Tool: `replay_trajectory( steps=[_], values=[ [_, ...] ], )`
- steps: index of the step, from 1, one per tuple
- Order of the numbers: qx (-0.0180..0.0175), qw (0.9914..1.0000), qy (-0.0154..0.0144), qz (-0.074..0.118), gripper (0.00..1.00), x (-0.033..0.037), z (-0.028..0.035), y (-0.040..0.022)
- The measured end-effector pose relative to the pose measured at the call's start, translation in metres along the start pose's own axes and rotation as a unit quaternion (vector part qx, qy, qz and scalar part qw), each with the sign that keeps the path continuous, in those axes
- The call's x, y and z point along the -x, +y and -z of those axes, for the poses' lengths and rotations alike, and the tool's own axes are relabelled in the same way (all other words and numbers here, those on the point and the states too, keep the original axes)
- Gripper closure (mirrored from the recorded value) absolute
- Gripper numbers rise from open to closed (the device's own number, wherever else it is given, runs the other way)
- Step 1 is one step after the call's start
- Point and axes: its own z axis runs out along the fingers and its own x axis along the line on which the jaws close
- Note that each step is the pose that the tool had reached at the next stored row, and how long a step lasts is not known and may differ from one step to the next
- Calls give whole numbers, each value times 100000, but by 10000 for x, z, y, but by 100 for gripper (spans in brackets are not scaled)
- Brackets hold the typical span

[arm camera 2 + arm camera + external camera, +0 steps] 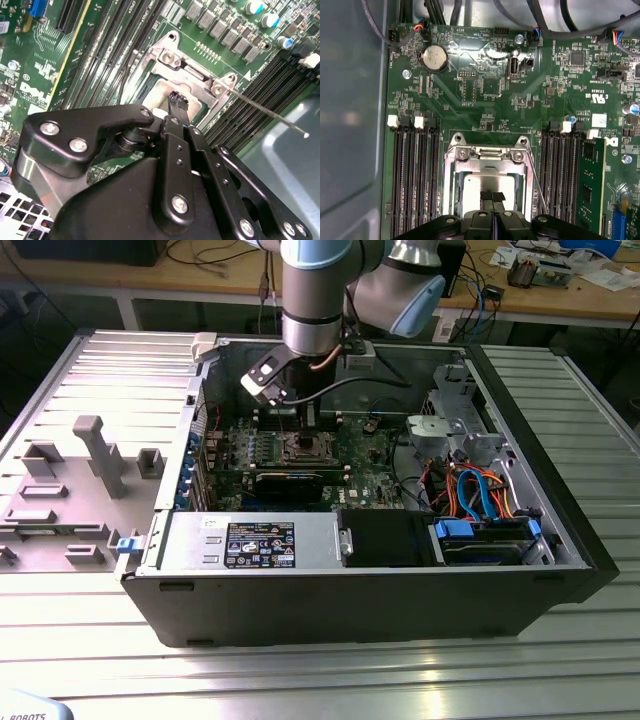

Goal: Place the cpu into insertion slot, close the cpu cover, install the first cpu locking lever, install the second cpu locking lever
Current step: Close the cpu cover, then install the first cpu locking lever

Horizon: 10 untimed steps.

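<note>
My gripper (pixel 302 422) hangs low inside the open computer case, right over the insertion slot (pixel 303 448) on the green board. In the first wrist view the gripper (pixel 493 196) is shut with nothing between its tips, which sit over the silver-grey top of the cpu (pixel 470 184) lying in the slot. The cpu cover (pixel 451 172), a silvery frame, lies down around the cpu. In the second wrist view the gripper (pixel 178 98) reaches the same cover (pixel 192 75) and cpu (pixel 159 95). A thin locking lever (pixel 270 114) sticks up free beside the socket, and this lever (pixel 536 176) runs along its side.
Long black memory slots (pixel 415 180) flank the socket, with a green memory module (pixel 590 185) in one. A black graphics card (pixel 290 480), power supply (pixel 250 540) and drive cage with blue cables (pixel 480 502) fill the case. A grey fixture tray (pixel 80 480) lies at the exterior view's left.
</note>
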Motion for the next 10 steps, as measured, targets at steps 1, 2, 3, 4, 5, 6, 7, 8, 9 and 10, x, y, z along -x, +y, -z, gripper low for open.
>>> replay_trajectory(
  steps=[1,2,3,4,5,6,7,8,9,10],
  values=[
    [1,100000,-2,-3,88,0,0,0],
    [3,100000,2,-3,88,0,0,2],
    [2,100000,2,-3,88,0,0,4],
    [3,100000,2,-3,88,0,0,4],
    [1,100000,-1,-4,88,0,0,5],
    [2,100000,2,-6,88,0,0,5],
    [4,100000,4,-3,88,0,0,5],
    [1,100000,1,-3,88,0,0,5],
    [1,100000,1,-5,88,0,0,5],
    [3,100000,3,-3,88,0,0,6]
  ],
)
